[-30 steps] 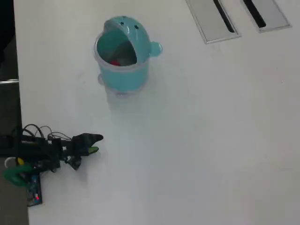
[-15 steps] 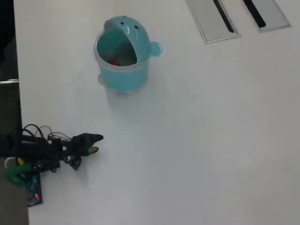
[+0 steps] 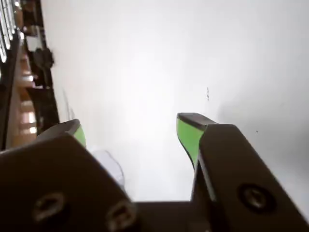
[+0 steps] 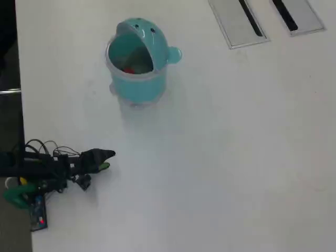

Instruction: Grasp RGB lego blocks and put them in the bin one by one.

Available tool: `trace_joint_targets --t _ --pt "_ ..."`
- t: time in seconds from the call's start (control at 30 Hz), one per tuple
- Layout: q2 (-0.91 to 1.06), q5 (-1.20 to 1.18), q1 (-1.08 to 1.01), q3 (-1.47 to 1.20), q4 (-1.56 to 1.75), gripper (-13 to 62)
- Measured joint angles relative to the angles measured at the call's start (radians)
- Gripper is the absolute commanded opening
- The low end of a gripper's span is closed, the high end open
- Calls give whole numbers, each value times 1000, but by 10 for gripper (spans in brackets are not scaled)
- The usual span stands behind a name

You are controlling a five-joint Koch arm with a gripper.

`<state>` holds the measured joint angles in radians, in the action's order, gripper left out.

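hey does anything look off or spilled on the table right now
Nothing stands out. The bin stands upright with its lid open, something red inside. No blocks lie loose on the table. The claw is open and empty near the table's left edge.

Teal bin [image 4: 137, 84] upright — red block [image 4: 128, 70] inside.

Bin [image 4: 137, 86]: teal, dark dot eyes. Table [image 4: 236, 157]: white. Gripper [image 3: 130, 130]: black, green pads [image 3: 189, 136]. Block [image 4: 128, 70] inside: red.

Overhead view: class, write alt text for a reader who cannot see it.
A teal round bin with its domed lid open stands on a white table; something red lies inside. The black arm's gripper, with green-padded fingers, rests low at the table's left edge, away from the bin.
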<state>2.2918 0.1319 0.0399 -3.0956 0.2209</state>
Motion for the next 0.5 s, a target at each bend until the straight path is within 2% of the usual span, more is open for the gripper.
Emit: trace_joint_targets --t 0.5 --pt "0 -80 18 0 0 345"
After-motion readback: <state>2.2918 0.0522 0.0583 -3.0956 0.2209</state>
